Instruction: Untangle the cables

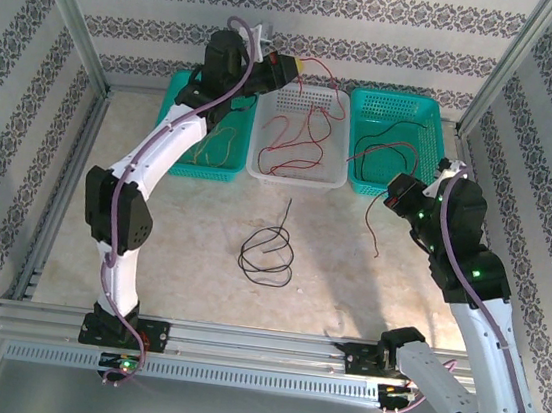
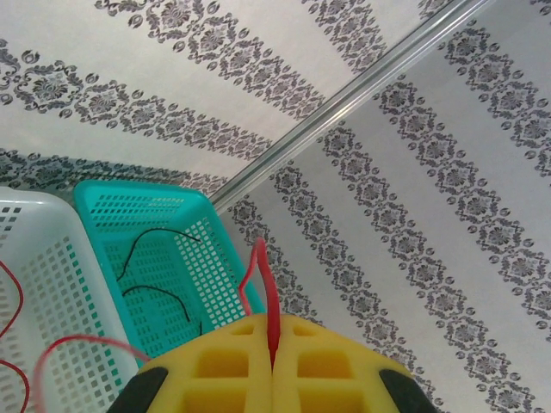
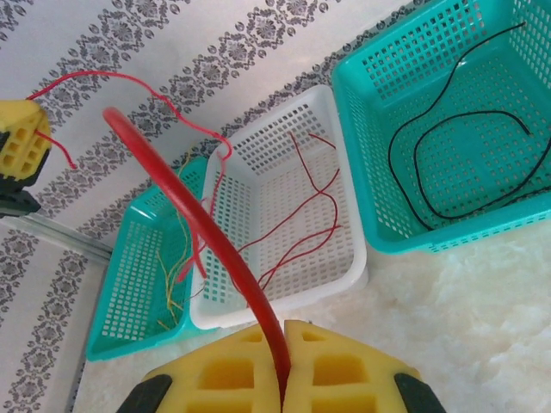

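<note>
- Beige, mottled tabletop (image 1: 193,227) sits inside aluminium frame rails (image 1: 239,341); damask-striped wallpaper (image 1: 301,3) covers the walls.
- Three baskets stand at the far edge: left teal basket (image 1: 200,170) holds yellow cables (image 3: 174,282), white basket (image 1: 294,179) red cables (image 1: 285,132), right teal basket (image 1: 440,104) black cables (image 3: 390,168).
- Black cable coil (image 1: 268,256) lies mid-table.
- Left gripper (image 2: 274,348) and right gripper (image 3: 282,361) are each clenched on a red cable (image 3: 198,225).

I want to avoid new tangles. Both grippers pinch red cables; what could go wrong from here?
The red cable in the left gripper hangs into the white basket and may snag the red cables lying there. The red strand in the right gripper dangles near the right teal basket; it might catch.
</note>
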Tool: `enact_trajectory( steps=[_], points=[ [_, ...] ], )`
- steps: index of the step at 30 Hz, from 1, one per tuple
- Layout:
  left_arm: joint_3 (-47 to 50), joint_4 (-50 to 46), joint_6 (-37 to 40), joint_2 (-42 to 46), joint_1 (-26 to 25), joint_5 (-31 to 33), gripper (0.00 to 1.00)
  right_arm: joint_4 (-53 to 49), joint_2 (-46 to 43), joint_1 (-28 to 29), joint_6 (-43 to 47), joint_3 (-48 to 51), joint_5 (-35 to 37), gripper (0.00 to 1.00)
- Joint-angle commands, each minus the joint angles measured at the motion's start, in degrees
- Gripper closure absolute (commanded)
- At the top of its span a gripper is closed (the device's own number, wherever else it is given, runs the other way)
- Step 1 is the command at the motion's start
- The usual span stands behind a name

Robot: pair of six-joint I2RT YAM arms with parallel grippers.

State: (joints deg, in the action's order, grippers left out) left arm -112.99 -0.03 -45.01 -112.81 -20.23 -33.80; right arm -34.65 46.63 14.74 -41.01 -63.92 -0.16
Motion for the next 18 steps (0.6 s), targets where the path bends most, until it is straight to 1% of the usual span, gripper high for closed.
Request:
enact_trajectory(
  steps=[1, 5, 6, 7, 8, 11, 14, 18],
  points=[
    [-1.4, 5.1, 2.1, -1.7, 0.5, 0.5, 1.0, -0.9, -0.8, -0.2, -1.3, -1.4, -1.4, 1.0],
    [-0.7, 5.1, 3.5, -4.1, 0.5, 2.4, 1.0, -1.3, -1.2, -0.2, -1.4, -2.1, -1.7, 1.0],
    [-0.7, 4.2, 4.1, -4.7, 0.5, 2.9, 0.91, -1.3, -1.2, -0.2, -1.4, -2.4, -1.8, 1.0],
    [-0.4, 3.4, 4.4, -5.2, 0.5, 3.4, 0.77, -1.4, -1.1, -0.2, -1.4, -2.8, -1.9, 1.0],
    [0.7, 3.6, 4.3, -5.3, 0.5, 3.8, 0.66, -1.6, -1.1, -0.2, -1.2, -3.2, -1.9, 1.0],
    [5.5, 6.2, 3.7, -4.0, 0.5, 5.3, 0.53, -1.9, -1.4, -0.2, -1.2, -4.1, -1.9, 1.0],
    [9.1, 6.9, 3.9, -1.8, 0.5, 7.4, 0.38, -1.8, -1.3, -0.2, -1.2, -5.1, -2.6, 1.0],
    [11.8, 6.9, 4.5, 1.4, 0.5, 7.7, 0.36, -1.1, -0.5, -0.1, -1.5, -6.1, -4.1, 1.0]
  ],
)
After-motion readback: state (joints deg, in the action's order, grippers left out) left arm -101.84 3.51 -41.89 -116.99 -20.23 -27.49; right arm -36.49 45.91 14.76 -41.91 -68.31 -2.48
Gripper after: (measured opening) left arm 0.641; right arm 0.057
